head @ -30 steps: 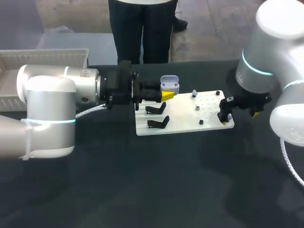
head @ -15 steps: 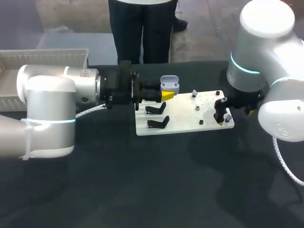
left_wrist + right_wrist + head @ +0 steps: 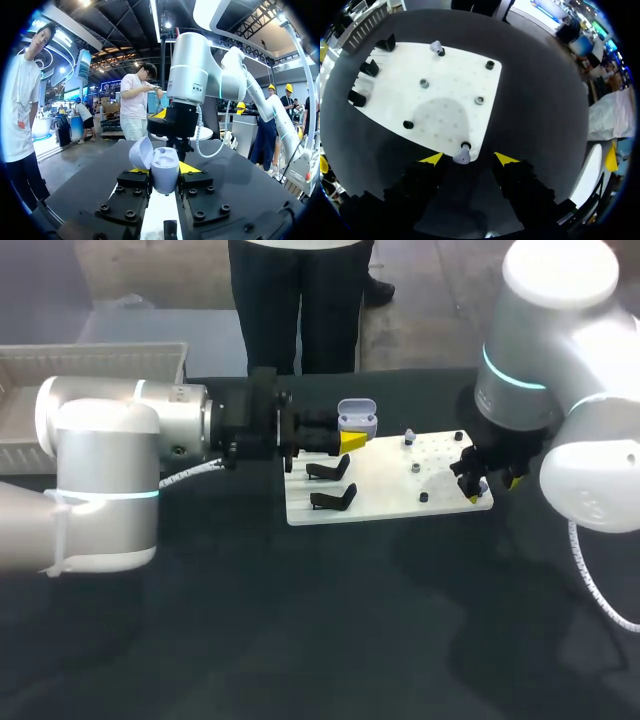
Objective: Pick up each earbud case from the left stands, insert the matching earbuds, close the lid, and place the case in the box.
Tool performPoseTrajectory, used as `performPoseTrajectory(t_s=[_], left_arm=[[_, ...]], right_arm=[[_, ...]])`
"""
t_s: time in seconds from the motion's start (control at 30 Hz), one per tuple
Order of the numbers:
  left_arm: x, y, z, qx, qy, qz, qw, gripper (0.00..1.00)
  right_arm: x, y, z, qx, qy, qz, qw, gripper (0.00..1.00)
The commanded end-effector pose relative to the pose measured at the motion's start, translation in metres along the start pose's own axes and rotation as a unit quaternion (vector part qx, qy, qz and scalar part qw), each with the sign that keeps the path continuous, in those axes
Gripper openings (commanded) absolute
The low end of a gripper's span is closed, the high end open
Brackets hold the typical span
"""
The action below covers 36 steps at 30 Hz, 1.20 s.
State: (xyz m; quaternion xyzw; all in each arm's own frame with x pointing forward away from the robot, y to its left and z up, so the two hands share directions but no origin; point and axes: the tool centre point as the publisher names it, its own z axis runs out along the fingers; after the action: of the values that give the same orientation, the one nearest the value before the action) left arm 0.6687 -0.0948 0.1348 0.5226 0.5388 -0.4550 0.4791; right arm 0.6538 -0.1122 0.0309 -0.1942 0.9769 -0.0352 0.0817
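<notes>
My left gripper (image 3: pixel 348 443) is shut on a pale lilac earbud case (image 3: pixel 357 418) with its lid open, held just above the white board's (image 3: pixel 390 495) far left corner. In the left wrist view the case (image 3: pixel 163 169) sits upright between the fingers of this gripper (image 3: pixel 162 176). My right gripper (image 3: pixel 478 480) hangs over the board's near right corner. In the right wrist view a lilac earbud (image 3: pixel 461 156) stands on a peg at the edge of the board (image 3: pixel 450 100), between the fingers of that gripper (image 3: pixel 469 159), which is open; neither tip touches it. A second earbud (image 3: pixel 436 47) stands at the far edge.
Three empty black stands (image 3: pixel 330 470) (image 3: pixel 335 498) sit on the board's left part. Several small empty pegs (image 3: pixel 424 83) dot the board. A white slatted box (image 3: pixel 90 370) stands at the table's back left. Dark table surface surrounds the board.
My right arm has shifted left and closer over the board's near right corner, and its fingers have drawn in around the earbud. The left arm and the case have not moved.
</notes>
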Motion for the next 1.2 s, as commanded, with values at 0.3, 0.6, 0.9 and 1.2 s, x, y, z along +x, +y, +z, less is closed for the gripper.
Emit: performPoseTrajectory(t_s=[0.3, 0.6, 0.9, 1.2], left_arm=[[0.0013, -0.0007, -0.0001, -0.002, -0.003, 0.002, 1.000, 0.00], [0.0013, -0.0007, -0.0001, -0.002, -0.003, 0.002, 1.000, 0.00], [0.0013, -0.0007, -0.0001, -0.002, -0.003, 0.002, 1.000, 0.00], [0.0013, -0.0007, -0.0001, -0.002, -0.003, 0.002, 1.000, 0.00]], right_arm=[[-0.0010, 0.0031, -0.0021, -0.008, 0.007, -0.013, 1.000, 0.53], [-0.0032, 0.0065, -0.0015, -0.008, 0.012, -0.021, 1.000, 0.47], [-0.0038, 0.0075, 0.0007, -0.011, 0.014, -0.019, 1.000, 0.44], [-0.0074, 0.0056, 0.0030, -0.009, 0.015, -0.018, 1.000, 0.39]])
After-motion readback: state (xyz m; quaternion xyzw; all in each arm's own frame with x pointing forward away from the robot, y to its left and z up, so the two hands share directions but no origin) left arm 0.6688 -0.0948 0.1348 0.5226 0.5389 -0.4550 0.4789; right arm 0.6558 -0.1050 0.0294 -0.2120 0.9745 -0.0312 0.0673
